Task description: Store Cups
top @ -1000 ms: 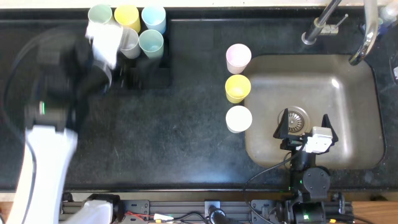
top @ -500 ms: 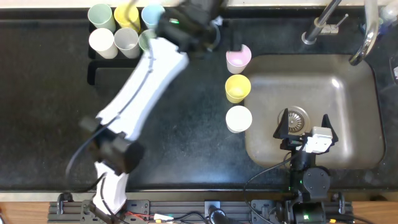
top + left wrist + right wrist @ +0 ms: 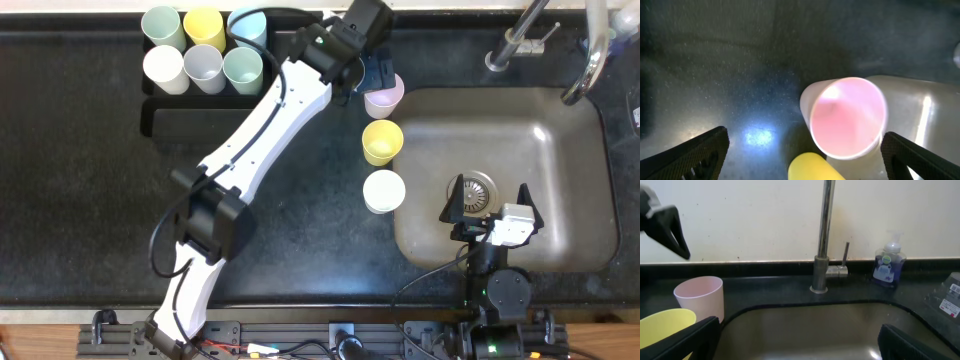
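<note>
A pink cup (image 3: 384, 94) stands upright on the dark counter by the sink's corner. A yellow cup (image 3: 382, 141) and a white cup (image 3: 384, 190) stand in line nearer the front. My left gripper (image 3: 371, 74) hovers over the pink cup (image 3: 847, 118), open, with its fingers (image 3: 701, 154) wide on either side and nothing between them. The yellow cup (image 3: 810, 167) peeks in beside the pink one. Several cups fill the black rack (image 3: 200, 118) at the back left. My right gripper (image 3: 493, 204) rests open above the sink basin (image 3: 560, 170).
The faucet (image 3: 825, 240) and a soap bottle (image 3: 888, 263) stand behind the sink. The right wrist view shows the pink cup (image 3: 700, 298), the yellow cup (image 3: 664, 326) and the left gripper (image 3: 665, 224) above them. Bare counter stretches in front of the rack.
My left arm has swung from the rack at the back left across to the pink cup. A white cup now stands in the rack. The right arm is still.
</note>
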You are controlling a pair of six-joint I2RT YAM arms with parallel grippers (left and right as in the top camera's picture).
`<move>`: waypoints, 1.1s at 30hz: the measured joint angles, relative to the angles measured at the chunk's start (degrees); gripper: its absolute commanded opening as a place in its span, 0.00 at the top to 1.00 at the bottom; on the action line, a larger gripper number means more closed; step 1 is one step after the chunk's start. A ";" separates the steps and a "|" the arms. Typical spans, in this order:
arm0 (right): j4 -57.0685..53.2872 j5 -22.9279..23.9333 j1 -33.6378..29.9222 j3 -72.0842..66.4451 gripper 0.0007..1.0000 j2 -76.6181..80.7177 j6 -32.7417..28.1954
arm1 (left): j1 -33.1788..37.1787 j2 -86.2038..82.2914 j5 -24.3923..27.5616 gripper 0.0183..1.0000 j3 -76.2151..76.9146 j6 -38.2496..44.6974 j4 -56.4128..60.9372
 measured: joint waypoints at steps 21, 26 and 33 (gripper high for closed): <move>0.07 -0.02 0.00 0.00 0.00 0.00 0.00 | 1.01 6.23 1.29 0.00 0.63 -4.90 1.77; 0.04 -0.02 0.00 0.00 0.00 0.00 0.00 | 1.11 6.93 1.62 0.22 0.61 -5.99 1.79; 0.04 -0.02 0.00 0.00 0.01 0.00 0.00 | 1.09 6.93 1.70 0.98 0.63 -6.84 3.39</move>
